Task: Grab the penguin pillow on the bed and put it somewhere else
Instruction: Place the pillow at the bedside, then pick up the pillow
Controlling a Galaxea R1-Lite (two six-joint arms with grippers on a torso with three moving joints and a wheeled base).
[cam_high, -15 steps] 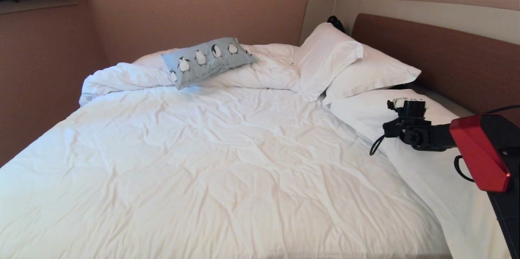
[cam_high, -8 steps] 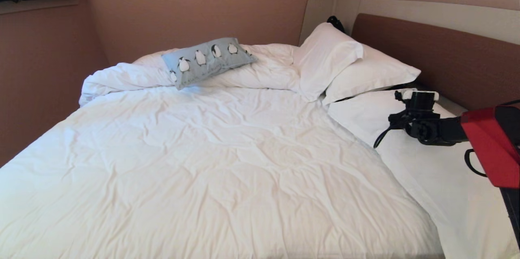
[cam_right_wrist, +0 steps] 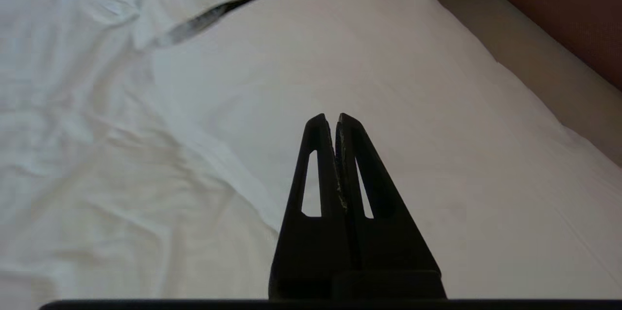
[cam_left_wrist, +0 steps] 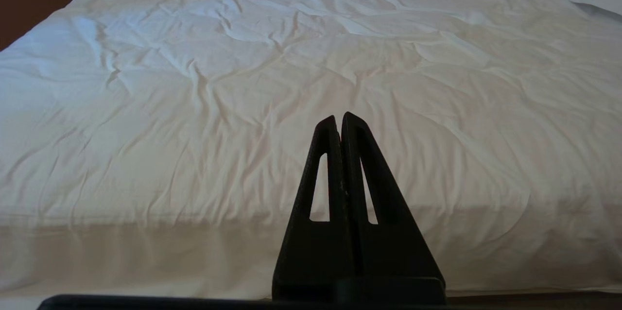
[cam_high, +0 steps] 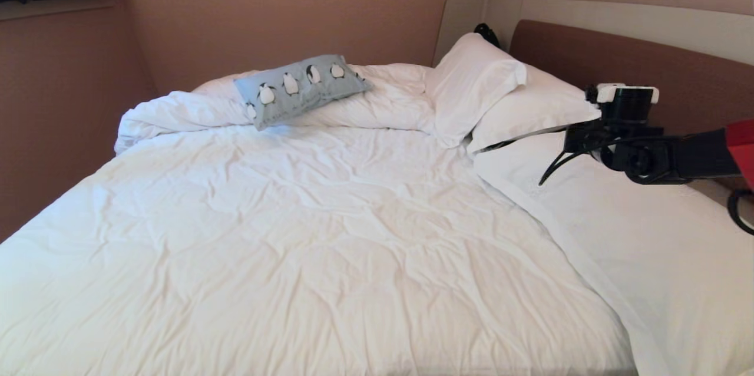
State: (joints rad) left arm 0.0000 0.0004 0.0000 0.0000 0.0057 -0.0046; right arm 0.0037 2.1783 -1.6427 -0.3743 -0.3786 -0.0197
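Pink-walled bedroom, bed (cam_high: pixel 330 234): penguin pillow (cam_high: pixel 301 88) untouched on the bunched duvet at the far side; right gripper (cam_right_wrist: pixel 335 118), fingers pressed together and empty, has risen above the near white pillow (cam_high: pixel 648 246), drawing back to the right; left gripper (cam_left_wrist: pixel 338 118) likewise closed.

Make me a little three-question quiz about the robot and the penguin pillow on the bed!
1. True or false: the penguin pillow lies on the bunched-up duvet at the far side of the bed.
2. Which gripper hangs over the flat white pillow by the headboard? A) left gripper B) right gripper C) neither
3. Fill in: the right gripper's fingers are ____ and hold nothing.

Key
1. True.
2. B: the right gripper hangs over that pillow, far from the penguin pillow. The left gripper points across the duvet from the bed's near edge, shut.
3. Shut.
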